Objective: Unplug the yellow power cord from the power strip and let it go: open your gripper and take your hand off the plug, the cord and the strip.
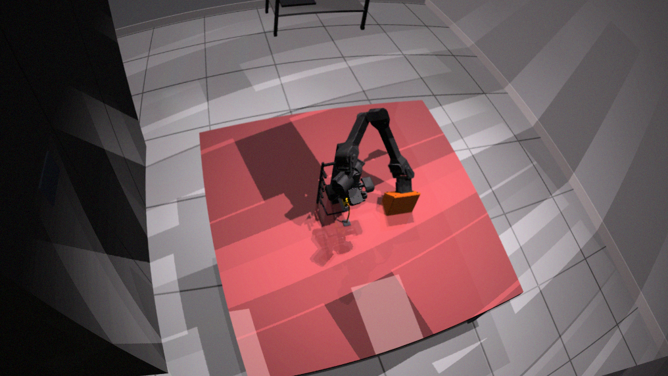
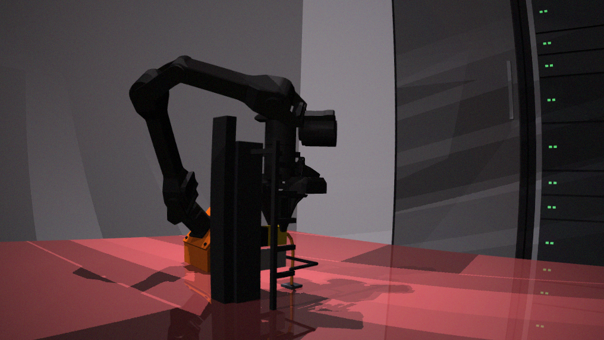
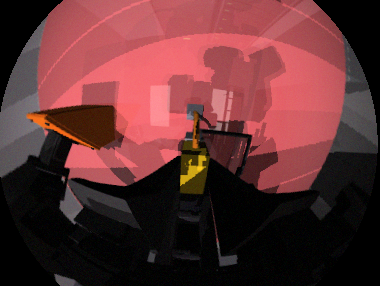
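Where rack crowds it, gripper (image 3: 194, 182) apparently clamped on yellow plug (image 3: 193, 172).

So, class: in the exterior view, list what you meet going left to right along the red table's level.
Orange robot base block → tall black upright power strip panel → yellow plug gripped by the black gripper → small dark cord end piece → dark server rack with green lights.
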